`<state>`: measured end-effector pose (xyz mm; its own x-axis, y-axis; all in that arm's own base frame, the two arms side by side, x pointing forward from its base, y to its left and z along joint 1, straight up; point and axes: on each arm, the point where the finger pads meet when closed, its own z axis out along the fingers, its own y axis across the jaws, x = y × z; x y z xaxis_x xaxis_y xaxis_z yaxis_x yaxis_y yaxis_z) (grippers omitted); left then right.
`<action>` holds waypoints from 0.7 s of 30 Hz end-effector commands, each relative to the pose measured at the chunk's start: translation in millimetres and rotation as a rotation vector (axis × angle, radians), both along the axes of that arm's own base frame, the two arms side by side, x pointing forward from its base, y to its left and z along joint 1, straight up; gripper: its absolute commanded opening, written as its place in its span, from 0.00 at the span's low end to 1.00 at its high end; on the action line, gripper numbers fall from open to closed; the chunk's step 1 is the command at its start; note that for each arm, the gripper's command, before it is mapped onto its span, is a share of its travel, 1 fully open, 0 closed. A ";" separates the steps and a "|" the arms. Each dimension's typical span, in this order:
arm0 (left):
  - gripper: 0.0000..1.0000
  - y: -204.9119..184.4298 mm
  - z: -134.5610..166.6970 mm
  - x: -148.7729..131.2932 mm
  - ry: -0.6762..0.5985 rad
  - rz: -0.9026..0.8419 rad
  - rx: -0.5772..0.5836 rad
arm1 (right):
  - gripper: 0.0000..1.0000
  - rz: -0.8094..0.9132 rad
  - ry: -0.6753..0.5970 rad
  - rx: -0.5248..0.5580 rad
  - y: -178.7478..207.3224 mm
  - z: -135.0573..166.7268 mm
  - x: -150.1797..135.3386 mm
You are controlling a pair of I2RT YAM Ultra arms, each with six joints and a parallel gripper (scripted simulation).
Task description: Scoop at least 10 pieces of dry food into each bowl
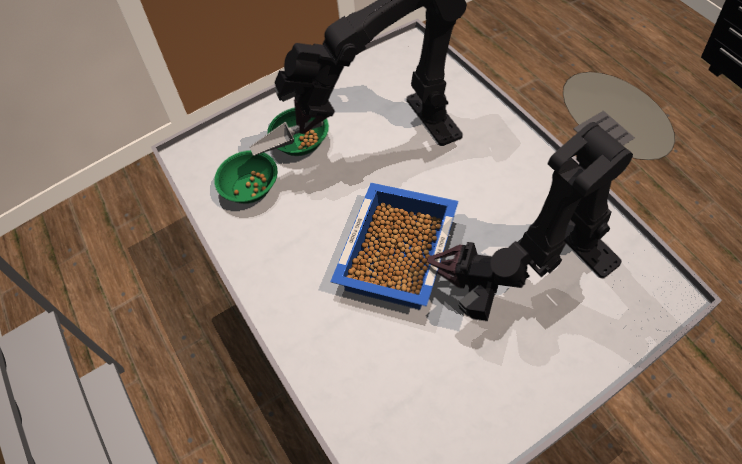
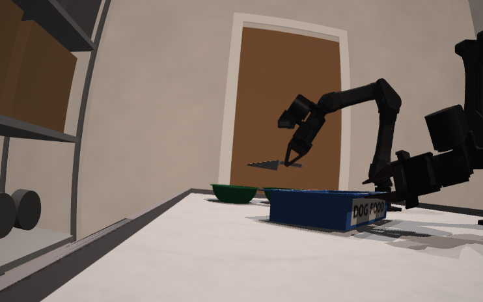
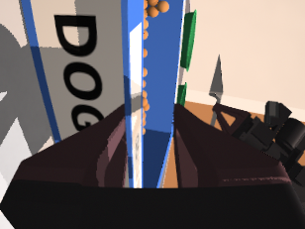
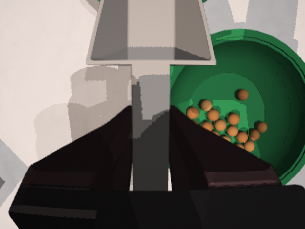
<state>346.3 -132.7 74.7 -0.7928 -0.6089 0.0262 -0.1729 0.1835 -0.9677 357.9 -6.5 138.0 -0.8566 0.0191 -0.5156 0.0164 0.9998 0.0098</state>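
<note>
Scoop point(image 1: 273, 139) point(image 2: 265, 164) point(image 3: 217, 78) point(image 4: 151, 34) is hanging in the air above the two bowls, its pan showing bare metal inside and its open end pointing towards the outer bowl point(image 1: 232, 172) point(image 2: 234, 194) point(image 3: 189, 41) point(image 4: 204, 0). The right tool point(image 1: 302, 128) point(image 2: 287, 164) point(image 3: 214, 105) point(image 4: 151, 115) is clamping the handle, one finger pressing on each side, and it's hovering over the inner bowl point(image 3: 182, 93) point(image 4: 279, 103).

Food is sitting in both bowls! A close cluster of round brown pieces is lying on the inner bowl's floor, while a looser scatter is resting in the outer one, with a single piece sitting off to the side. Both green bowls are standing upright on the tabletop point(image 1: 306, 262) point(image 2: 213, 260).

Over at the blue dog food box point(image 1: 377, 291) point(image 2: 308, 209) point(image 3: 158, 63), the base is lying flat and plenty of kibble point(image 1: 393, 246) point(image 3: 161, 6) is covering the inside. The left tool point(image 1: 429, 261) point(image 2: 364, 190) point(image 3: 152, 113) is reaching to its labelled side, fingers standing partly apart, straddling the rim and gripping nothing. Whether either finger is touching the wall, I cannot tell.
</note>
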 end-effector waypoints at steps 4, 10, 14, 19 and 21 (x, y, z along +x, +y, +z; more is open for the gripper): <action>0.26 2.4 8.1 1.4 -0.080 -0.012 -0.004 | 0.00 -0.001 -0.087 0.000 -1.8 23.2 14.4; 0.26 4.2 -0.7 -3.9 -0.066 -0.010 -0.004 | 0.00 -0.001 -0.087 0.000 -1.8 23.2 14.4; 0.26 5.3 -3.1 -3.4 -0.069 -0.009 -0.004 | 0.00 -0.001 -0.087 0.000 -1.8 23.2 14.4; 0.26 7.0 -2.7 0.4 -0.082 -0.006 -0.003 | 0.00 -0.001 -0.087 0.000 -1.8 23.2 14.4; 0.26 6.7 -9.3 -5.8 -0.062 -0.007 -0.003 | 0.00 -0.001 -0.087 0.000 -1.8 23.2 14.4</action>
<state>343.5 -128.6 66.8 -0.7965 -0.6046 0.0007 -0.1359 0.1779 -0.9746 357.9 -6.5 138.0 -0.8566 0.0191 -0.5156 0.0164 0.9998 0.0098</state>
